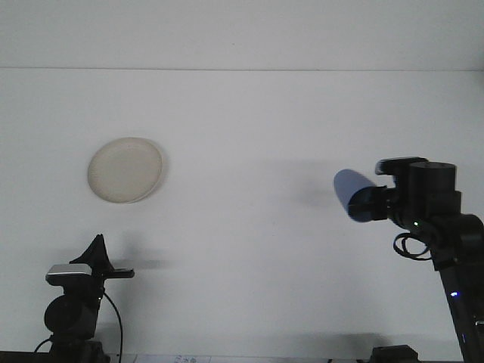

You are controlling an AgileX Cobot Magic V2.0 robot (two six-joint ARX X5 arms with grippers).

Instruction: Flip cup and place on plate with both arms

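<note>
Table (249, 265), white and flat, fills most of the front view. A pale wall rises behind it at the top.

On the left side, low down, sits the left arm (69, 318). It is black with a silver box on it. The left gripper (97, 253) points up and looks like a dark, pointed shape. From this side I cannot tell if it is wide or narrow. Nothing is seen in it. A soft shadow lies on the table just beside it.

Up and a bit to the right of that arm lies the plate (125, 169). It is round and cream colored. It rests flat on the table, well apart from both arms. Nothing is on it.

The middle of the table is bare white, with a faint gray shadow near the right.

On the right side is the right arm (446, 249), black and tall, with small lights glowing on it. The right gripper (382, 198) points to the left and holds the cup (354, 194). The cup is blue. It lies on its side up in the air, above the table, with one end facing left. It is far from the plate.
</note>
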